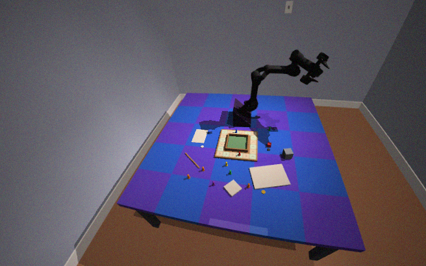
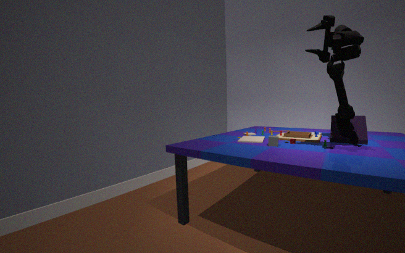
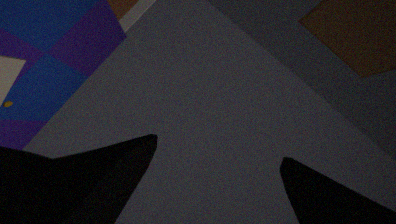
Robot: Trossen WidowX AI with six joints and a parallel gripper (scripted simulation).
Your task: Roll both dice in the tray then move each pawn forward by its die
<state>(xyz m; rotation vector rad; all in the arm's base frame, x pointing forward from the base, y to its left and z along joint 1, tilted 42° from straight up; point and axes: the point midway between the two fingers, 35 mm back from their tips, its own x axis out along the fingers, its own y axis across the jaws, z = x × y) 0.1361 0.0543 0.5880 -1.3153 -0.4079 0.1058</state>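
My gripper (image 1: 323,74) (image 2: 306,40) (image 3: 218,152) is open and empty, high above the table. The red die (image 1: 269,145) (image 2: 292,141) lies on the table right of the board (image 1: 220,145). A small dark blue shape (image 1: 209,132) beside the white card looks like the blue die, but it is too dim to be sure. The tray (image 1: 249,143) (image 2: 297,135) in the board's middle shows a bare green floor. The red pawn (image 1: 239,154) (image 2: 281,132) stands on the board's near side. The blue pawn (image 1: 236,131) (image 2: 316,134) stands on its far side. Die numbers and arrows are unreadable.
A grey cube (image 1: 287,154) (image 2: 273,141) and a pale slab (image 1: 269,176) (image 2: 251,139) lie right of the board. A green pawn (image 1: 269,128) (image 2: 325,144) stands near the arm base. A stick (image 1: 191,160), a white card (image 1: 199,135), a square tile (image 1: 232,187) and several pawns lie around.
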